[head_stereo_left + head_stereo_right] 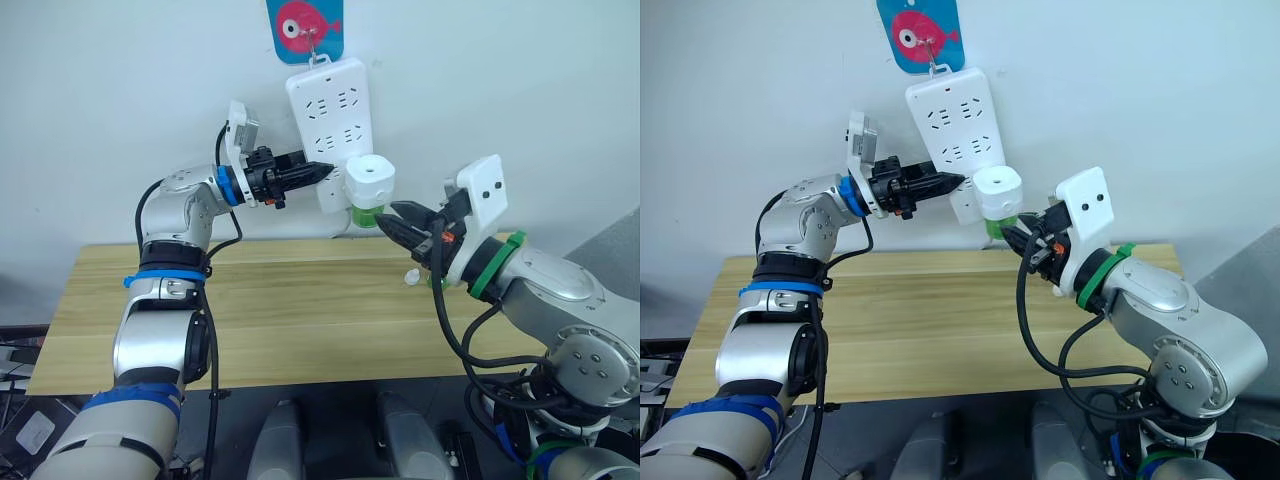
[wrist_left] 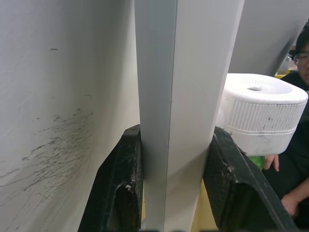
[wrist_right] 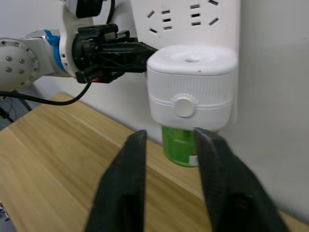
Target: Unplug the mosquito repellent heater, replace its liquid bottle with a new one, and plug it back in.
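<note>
Left eye view: long white plastic power strip (image 1: 331, 128) hangs on wall above wooden table (image 1: 270, 300).
Heater: small white rounded heater (image 1: 369, 180) plugged in, green bottle (image 1: 366, 215) beneath.
Left gripper (image 1: 322, 171): clamps strip's edge.
Right gripper (image 1: 386, 217): parted, empty, nearing bottle.
Risk: strip may swing during pull.
Room: open tabletop below.

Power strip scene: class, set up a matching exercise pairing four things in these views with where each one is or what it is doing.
Things:
1. mosquito repellent heater
2. green bottle
3. left gripper
4. right gripper

States:
A. jaws clamped on the power strip's edge
B. plugged into the power strip
C. open, just in front of the bottle
D. hanging under the heater

Pairs: 1-B, 2-D, 3-A, 4-C
</note>
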You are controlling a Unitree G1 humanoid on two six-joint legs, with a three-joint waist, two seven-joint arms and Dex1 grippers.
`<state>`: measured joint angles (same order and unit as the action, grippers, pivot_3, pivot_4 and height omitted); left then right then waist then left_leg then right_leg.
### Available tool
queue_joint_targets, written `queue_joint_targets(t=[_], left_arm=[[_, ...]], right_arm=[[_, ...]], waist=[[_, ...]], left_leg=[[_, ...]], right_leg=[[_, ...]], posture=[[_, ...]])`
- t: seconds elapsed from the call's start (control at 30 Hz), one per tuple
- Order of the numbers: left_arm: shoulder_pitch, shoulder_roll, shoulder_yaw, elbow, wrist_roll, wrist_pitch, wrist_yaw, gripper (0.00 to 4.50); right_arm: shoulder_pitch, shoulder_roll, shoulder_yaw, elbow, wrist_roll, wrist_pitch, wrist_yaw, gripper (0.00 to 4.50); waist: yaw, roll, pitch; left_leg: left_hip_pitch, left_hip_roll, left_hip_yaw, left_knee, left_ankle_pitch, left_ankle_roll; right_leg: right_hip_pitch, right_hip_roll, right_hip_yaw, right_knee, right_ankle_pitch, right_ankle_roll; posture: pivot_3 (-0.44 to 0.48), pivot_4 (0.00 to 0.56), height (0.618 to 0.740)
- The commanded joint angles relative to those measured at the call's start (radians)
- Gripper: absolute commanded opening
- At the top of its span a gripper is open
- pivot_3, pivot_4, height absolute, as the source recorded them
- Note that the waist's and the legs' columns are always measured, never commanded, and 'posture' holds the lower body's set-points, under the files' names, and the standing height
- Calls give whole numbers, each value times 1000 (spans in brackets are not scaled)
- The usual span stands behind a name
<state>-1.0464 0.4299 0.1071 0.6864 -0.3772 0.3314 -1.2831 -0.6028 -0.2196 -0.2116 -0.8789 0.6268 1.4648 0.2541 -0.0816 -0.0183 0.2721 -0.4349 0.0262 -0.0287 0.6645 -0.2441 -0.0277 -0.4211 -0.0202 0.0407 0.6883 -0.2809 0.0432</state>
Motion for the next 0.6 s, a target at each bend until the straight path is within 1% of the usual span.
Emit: queue_joint_targets(t=[0.03, 0.07, 0.23, 0.27, 0.43, 0.6], left_arm=[[-2, 33, 9, 21, 11, -7, 20, 2281], [3, 43, 14, 22, 12, -9, 26, 2618], [27, 107, 20, -2, 5, 10, 19, 4210], [34, 120, 20, -14, 2, 19, 14, 4472], [80, 211, 25, -65, -9, 64, -21, 4472], [124, 253, 21, -178, -35, 125, -32, 4472]], right_arm=[[-1, -6, 10, 6, 14, -62, 8, 270], [2, -7, 17, 14, 13, -74, 8, 0], [28, 0, 58, 35, 15, -134, 1, 0], [32, 4, 67, 37, 15, -144, -3, 0], [51, 35, 141, 55, 7, -200, -20, 0], [55, 56, 251, 150, -50, -317, -23, 0]], waist=[[-2, 0, 0], [-3, 0, 0], [-6, 0, 0], [-6, 0, 0], [-6, 0, 0], [3, 0, 0]], left_leg=[[0, 0, 0, 0, 0, 0], [0, 0, 1, 0, 0, 0], [1, 1, 0, 0, 0, 0], [1, 1, 0, 0, 0, 0], [1, 2, 1, -1, 0, 0], [1, 2, 0, -1, 0, -1]], right_leg=[[0, 0, 0, 0, 0, 0], [0, 0, 1, 0, 0, 0], [-1, 2, 0, 2, 0, 0], [-1, 2, 0, 2, 0, 0], [-2, 2, 0, 3, 0, 0], [-2, 1, 0, 4, 0, 0]], posture=[[-115, 257, 740], [-112, 256, 740], [-82, 247, 740], [-79, 246, 740], [-59, 242, 740], [-29, 233, 740]])
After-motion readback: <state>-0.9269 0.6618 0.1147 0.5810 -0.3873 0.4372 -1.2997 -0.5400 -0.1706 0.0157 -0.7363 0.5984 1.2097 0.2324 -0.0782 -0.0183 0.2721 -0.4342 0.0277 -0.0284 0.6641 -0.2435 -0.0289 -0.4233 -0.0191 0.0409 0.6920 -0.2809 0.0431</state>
